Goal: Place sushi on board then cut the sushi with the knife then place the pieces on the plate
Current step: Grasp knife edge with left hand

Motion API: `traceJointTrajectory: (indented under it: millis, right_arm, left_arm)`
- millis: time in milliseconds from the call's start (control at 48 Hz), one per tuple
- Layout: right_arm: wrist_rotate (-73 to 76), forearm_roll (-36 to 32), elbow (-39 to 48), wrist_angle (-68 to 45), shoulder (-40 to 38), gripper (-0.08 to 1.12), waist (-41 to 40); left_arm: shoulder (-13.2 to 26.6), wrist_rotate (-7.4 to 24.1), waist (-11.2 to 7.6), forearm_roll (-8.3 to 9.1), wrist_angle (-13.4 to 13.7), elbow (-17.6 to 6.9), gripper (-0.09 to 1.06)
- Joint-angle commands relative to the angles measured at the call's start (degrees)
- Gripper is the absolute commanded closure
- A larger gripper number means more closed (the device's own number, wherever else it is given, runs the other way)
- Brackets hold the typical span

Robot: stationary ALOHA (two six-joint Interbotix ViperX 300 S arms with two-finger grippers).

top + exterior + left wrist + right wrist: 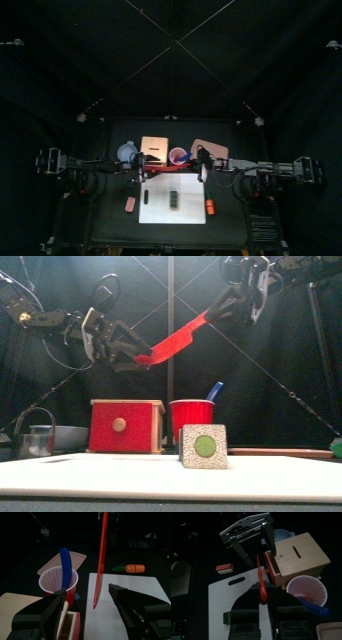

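Note:
A red toy knife [174,341] hangs slanted in the air between my two grippers. My right gripper [214,314] is shut on its upper end. My left gripper [138,356] stands open around the lower end, and in the left wrist view the knife [100,562] ends between my wide-apart jaws. The sushi roll [205,446] stands on the white board [120,476], below the arms; in the top view the roll [175,198] is at the middle of the board [160,212]. The pink plate [210,150] lies behind the board to the right.
A red cup [191,416] holds a blue knife [214,389], next to the wooden box [124,426]. The metal cutter [38,438] and the blue-grey bowl [127,152] are at the left. An orange toy [210,207] lies right of the board and a red striped toy [131,204] left of it.

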Motion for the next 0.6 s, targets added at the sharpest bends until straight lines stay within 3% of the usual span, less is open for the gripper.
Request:
traceJointTrajectory:
  millis: [21,208,333,458,604]
  right_arm:
    - [0.0,0.0,-0.62,-0.79,-0.53,0.65,0.18]
    - [0.0,0.09,-0.09,-0.88,-0.44,0.65,-0.09]
    - [0.0,0.0,0.0,-1.14,-0.44,0.65,-0.18]
    - [0.0,0.09,-0.09,-1.58,-0.53,0.65,-0.26]
    - [0.0,0.09,-0.18,-1.67,-0.44,0.65,-0.18]
  left_arm:
    - [0.88,0.0,-0.18,1.05,-0.62,-2.81,-0.01]
    - [0.88,-0.09,-1.41,2.2,-0.62,-3.16,0.03]
    - [0.88,-0.09,-2.37,2.46,-0.53,-2.72,0.13]
    - [1.05,-0.09,-3.34,3.78,-0.53,-2.11,0.26]
    - [1.23,-0.18,-3.69,4.04,-0.53,-2.02,0.33]
